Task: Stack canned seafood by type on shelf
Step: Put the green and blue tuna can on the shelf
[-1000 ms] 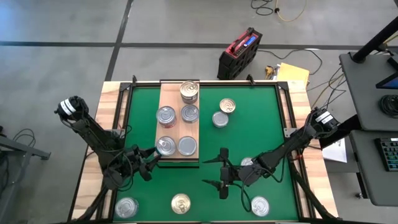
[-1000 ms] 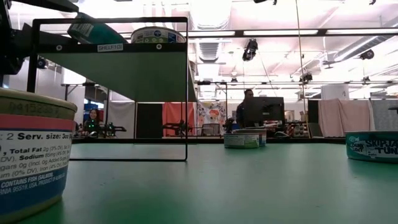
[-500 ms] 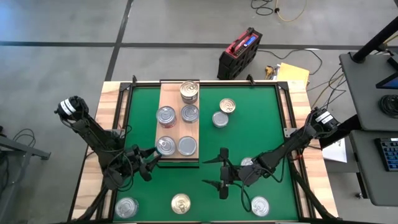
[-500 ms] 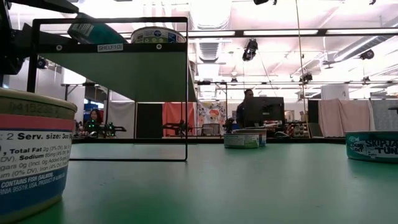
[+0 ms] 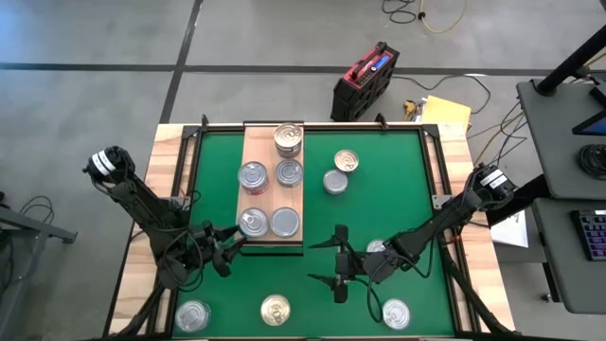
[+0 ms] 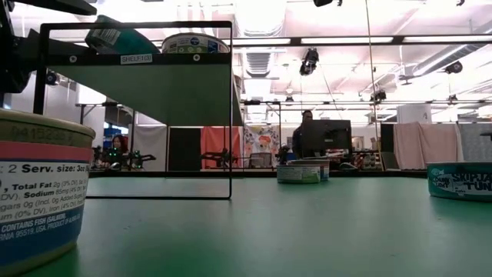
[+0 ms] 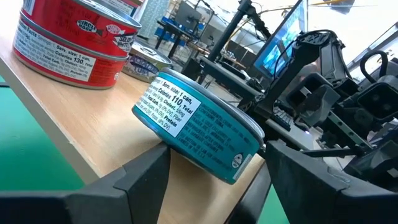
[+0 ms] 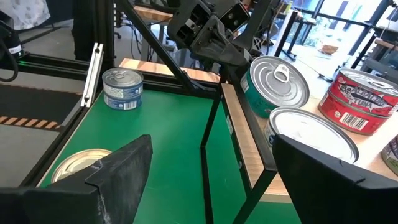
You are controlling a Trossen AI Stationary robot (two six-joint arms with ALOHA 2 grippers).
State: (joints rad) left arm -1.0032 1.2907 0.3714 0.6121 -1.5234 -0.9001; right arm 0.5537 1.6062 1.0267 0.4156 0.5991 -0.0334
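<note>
On the green desk (image 5: 379,199), your left tool (image 5: 230,244) is clamping a tilted teal tin (image 7: 199,127) at the shelf's (image 5: 267,142) near corner; next, seat it flat. Your right tool (image 5: 338,263) is waiting, fingers apart.

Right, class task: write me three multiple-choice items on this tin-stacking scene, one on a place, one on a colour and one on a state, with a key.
1. Where is the left end effector?
A. At the shelf's near left corner
B. Over the mat's far right corner
C. Off the table

2. What colour is the label of the tin between its fingers?
A. Red
B. Teal
C. Yellow

3. How is the right end effector?
A. Shut on a tin
B. Shut on nothing
C. Open, empty, over the green mat

Key: 1 A, the high view shows it there. 2 B, the left wrist view shows teal. 3 C, its fingers stand apart with nothing between them.
</note>
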